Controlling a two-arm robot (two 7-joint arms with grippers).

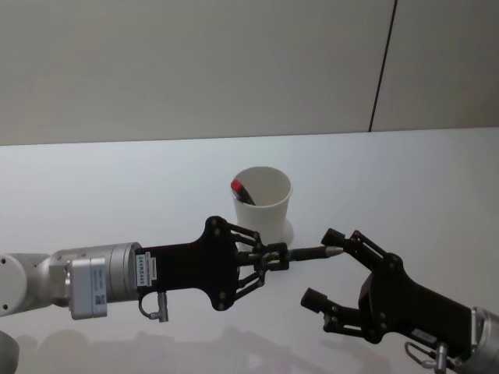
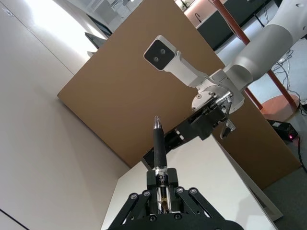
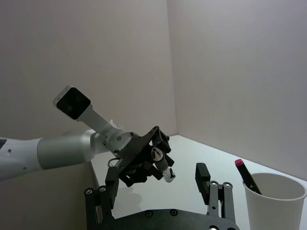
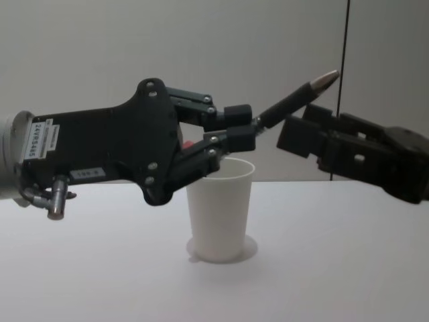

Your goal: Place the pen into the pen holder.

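A white table [image 1: 86, 187] is seen, and a pale wall [image 1: 195, 62] is set behind it. The wall is cut by a thin dark line [image 1: 382, 66]. A red-topped marker [image 1: 237, 187] is seen leaning. A big brown board [image 2: 124, 96] is stood by the table.

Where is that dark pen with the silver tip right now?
In the head view, the pen sits clamped in the left pincer, above the table on the robot's side of the white cup, its tip pointing at the open right pincer.

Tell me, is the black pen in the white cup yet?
Not yet. The left hand grips the black pen in the air, outside the white cup, tip toward the open right hand.
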